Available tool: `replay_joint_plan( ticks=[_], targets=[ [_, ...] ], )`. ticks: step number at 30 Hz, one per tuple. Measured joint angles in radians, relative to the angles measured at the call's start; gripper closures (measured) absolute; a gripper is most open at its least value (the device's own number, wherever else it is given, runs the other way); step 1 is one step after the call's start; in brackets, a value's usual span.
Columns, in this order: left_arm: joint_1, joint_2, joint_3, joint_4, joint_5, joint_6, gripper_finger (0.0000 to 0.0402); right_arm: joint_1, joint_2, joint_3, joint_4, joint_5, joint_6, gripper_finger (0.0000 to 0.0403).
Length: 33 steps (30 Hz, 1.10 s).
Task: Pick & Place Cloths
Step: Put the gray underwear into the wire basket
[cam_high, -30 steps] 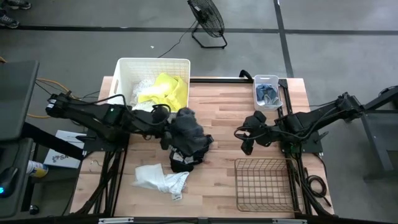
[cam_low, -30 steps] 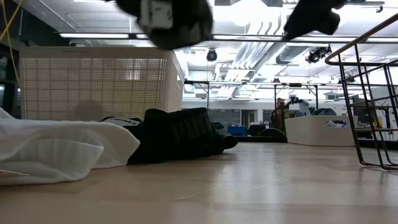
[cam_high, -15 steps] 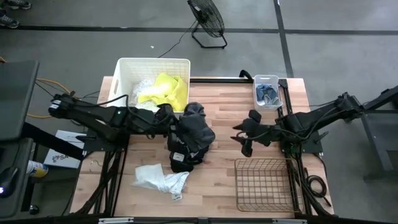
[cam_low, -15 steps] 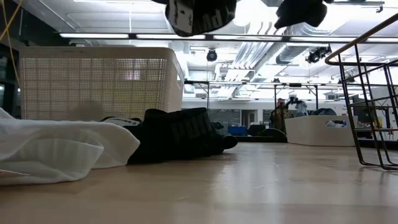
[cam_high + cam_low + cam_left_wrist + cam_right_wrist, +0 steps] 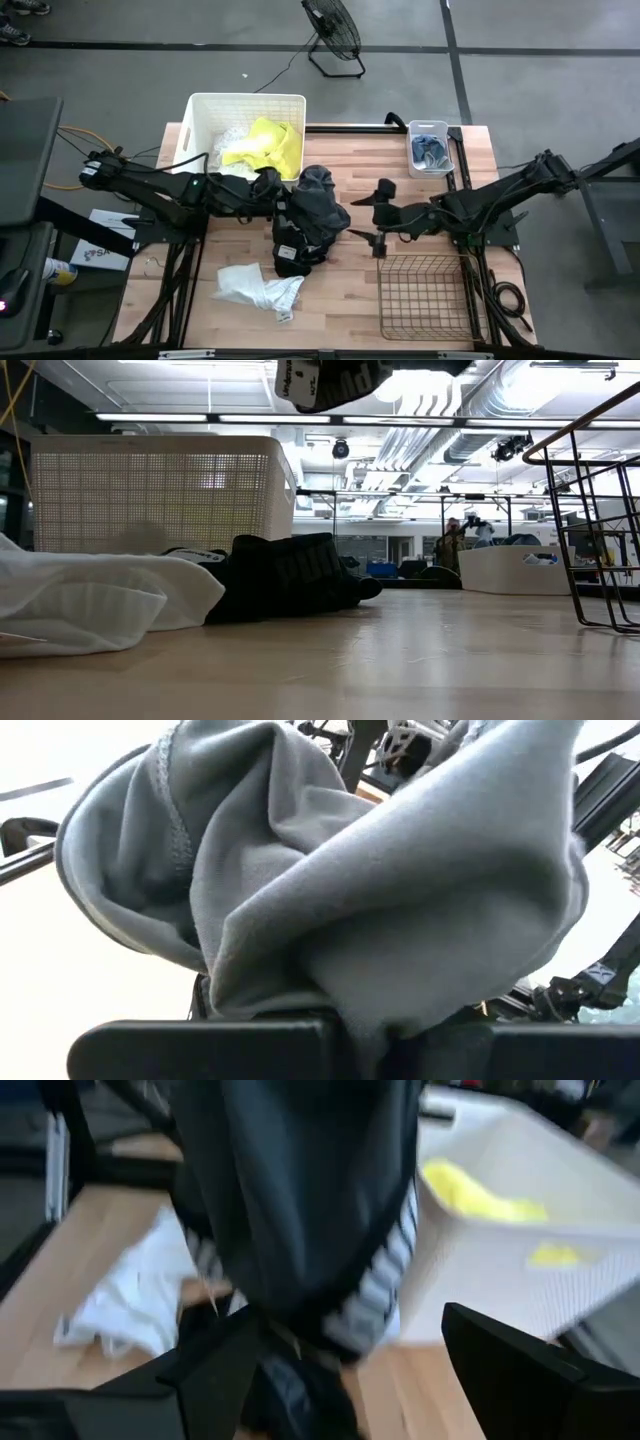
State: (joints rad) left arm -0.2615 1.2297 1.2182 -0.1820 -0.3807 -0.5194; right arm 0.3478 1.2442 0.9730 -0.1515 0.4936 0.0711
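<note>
Aloft mid-counter — left pincer (image 5: 283,196) clamps black cloth (image 5: 318,205); right pincer (image 5: 378,220), spread empty, nears — tug could tear it loose.

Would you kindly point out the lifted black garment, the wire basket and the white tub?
black garment (image 5: 318,205), high view, its bunched middle.
wire basket (image 5: 383,297), high view, left rim.
white tub (image 5: 197,126), high view, left wall.

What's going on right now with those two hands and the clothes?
Left hand shut on black garment, lifted. Right hand open, facing it. Nothing between.

The right gripper (image 5: 378,215) has reached left toward the black garment (image 5: 318,205), which has lifted higher.
</note>
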Motion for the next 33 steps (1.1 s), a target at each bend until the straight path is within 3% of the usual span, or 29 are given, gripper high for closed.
replay_joint_plan(
  ticks=[6,15,33],
  targets=[
    [0.0,0.0,0.0,0.002,-0.004,0.0,0.0384,-0.035,0.059,0.0,0.199,-0.013,-0.08,0.0096],
    [0.0,0.0,0.0,0.008,-0.006,-0.001,0.0384,-0.084,0.105,0.0,0.436,-0.177,-0.092,0.0097],
    [0.008,0.073,0.0,0.217,0.011,0.131,0.0384,-0.155,0.111,0.0,0.547,-0.409,0.062,0.0098]
  ],
)
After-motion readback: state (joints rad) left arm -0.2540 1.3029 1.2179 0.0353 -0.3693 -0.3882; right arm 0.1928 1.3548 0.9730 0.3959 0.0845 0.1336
